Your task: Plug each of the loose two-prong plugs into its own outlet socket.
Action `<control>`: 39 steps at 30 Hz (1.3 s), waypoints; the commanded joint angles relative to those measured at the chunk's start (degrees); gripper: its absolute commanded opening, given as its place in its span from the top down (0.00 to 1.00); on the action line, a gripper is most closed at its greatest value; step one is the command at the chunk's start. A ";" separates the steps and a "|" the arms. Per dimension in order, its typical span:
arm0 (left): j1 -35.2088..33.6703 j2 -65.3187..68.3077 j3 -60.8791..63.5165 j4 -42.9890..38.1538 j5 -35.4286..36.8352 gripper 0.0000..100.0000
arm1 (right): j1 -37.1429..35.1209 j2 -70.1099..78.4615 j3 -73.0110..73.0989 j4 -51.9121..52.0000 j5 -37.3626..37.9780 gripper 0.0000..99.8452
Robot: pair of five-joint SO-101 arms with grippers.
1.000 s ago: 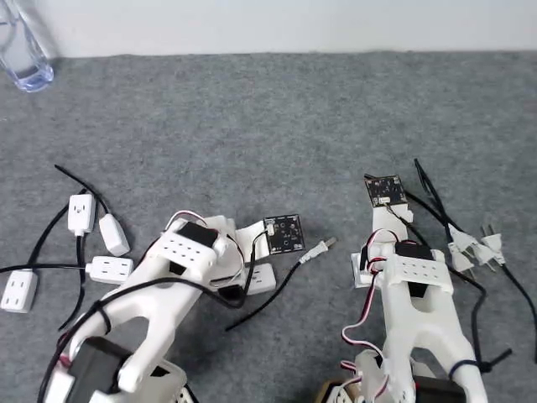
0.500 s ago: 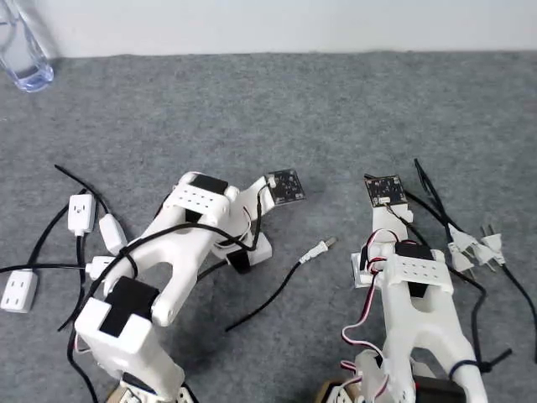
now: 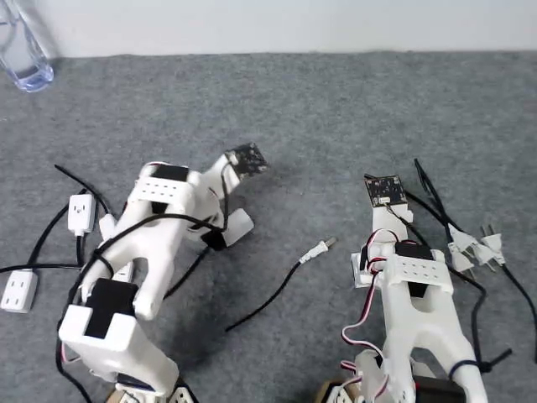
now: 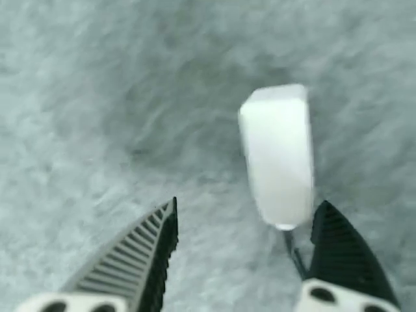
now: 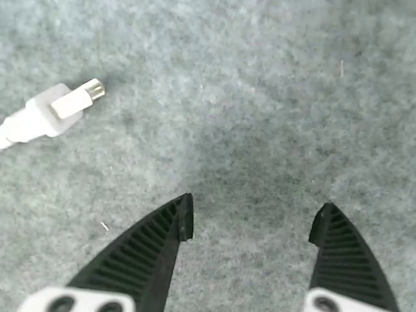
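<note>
The left arm was swung towards 11 o'clock across the worktop [image 3: 336, 109], the left hand [image 4: 248, 207] spread wide and empty over a white socket block [image 4: 276, 156]. The loose plug [image 3: 319, 249] was left at its 3 o'clock, unplugged, near the right hand [image 5: 253, 218], also open and empty. A socket seemed to be sought first.

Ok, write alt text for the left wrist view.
The left gripper hangs open over grey carpet, its two black ribbed fingers spread wide. A white block lies on the carpet just past them, close to one fingertip, with a thin dark cord at its near end.
</note>
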 commanded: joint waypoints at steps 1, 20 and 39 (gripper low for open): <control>-1.49 -2.81 -4.79 -1.05 -0.44 0.69 | -0.40 -1.10 0.09 -0.75 0.70 0.70; 3.34 5.98 -6.90 -6.24 5.36 0.69 | -0.40 -1.10 0.09 -0.57 0.70 0.70; 2.73 13.36 -16.66 8.26 13.01 0.98 | -0.40 -1.10 0.09 -0.66 0.70 0.70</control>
